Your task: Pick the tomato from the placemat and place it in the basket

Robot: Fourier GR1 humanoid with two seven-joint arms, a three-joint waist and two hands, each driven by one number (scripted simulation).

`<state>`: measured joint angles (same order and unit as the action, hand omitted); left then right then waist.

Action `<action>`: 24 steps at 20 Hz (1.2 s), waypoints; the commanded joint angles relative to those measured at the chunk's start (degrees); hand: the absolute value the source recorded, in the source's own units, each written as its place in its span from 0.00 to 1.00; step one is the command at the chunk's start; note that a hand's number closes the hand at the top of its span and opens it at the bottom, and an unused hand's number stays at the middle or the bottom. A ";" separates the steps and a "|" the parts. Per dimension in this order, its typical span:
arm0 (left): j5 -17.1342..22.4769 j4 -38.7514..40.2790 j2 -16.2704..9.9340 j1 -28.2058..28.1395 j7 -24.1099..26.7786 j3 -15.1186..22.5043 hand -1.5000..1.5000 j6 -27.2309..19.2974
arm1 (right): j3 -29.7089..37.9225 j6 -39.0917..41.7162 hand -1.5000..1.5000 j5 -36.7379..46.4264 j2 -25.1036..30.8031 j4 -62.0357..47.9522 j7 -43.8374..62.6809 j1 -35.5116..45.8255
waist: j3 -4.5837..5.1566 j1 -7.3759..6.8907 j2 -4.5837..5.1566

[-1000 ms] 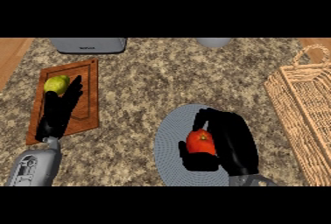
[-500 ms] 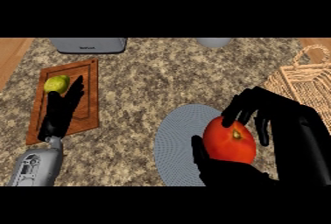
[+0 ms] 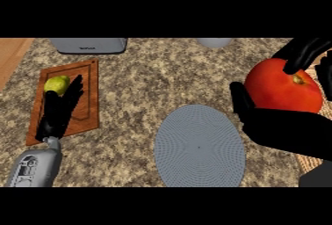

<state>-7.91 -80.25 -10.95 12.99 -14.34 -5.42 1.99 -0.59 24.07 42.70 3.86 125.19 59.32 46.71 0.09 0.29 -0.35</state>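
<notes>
In the head view, the right hand (image 3: 285, 127) held the tomato (image 3: 284, 87), fingers curled over its top and thumb against its side, lifted off the grey placemat (image 3: 200, 147), beside the basket (image 3: 323, 72). Smooth, round and soft, it probably needed a cradling hold around its middle. The left hand (image 3: 59, 110) rested straight-fingered on the cutting board (image 3: 88, 112).

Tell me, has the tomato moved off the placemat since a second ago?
Yes. The tomato, held in the right hand, has gone from over the grey placemat up and to the right, toward the view's right edge where the basket was.
</notes>
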 commanded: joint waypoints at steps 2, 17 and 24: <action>-0.44 0.24 0.76 -2.20 2.24 0.14 0.50 -0.76 | 2.41 11.04 1.00 1.49 8.62 -4.86 5.79 2.60 | 0.07 0.65 -0.13; 0.58 0.23 1.12 -1.64 1.86 -0.45 0.50 -0.17 | 20.38 14.95 1.00 -0.20 32.19 -21.65 -18.90 -9.65 | -0.11 -0.03 0.38; -0.65 0.50 0.02 1.58 -0.56 -0.27 0.50 -0.01 | 27.74 10.14 1.00 -3.73 37.28 -30.09 -35.79 -16.94 | -0.13 -0.12 0.38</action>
<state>-8.22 -79.09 -10.94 13.38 -13.33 -6.00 2.05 23.66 37.10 40.14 39.12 98.89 31.42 34.46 -0.01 0.21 0.02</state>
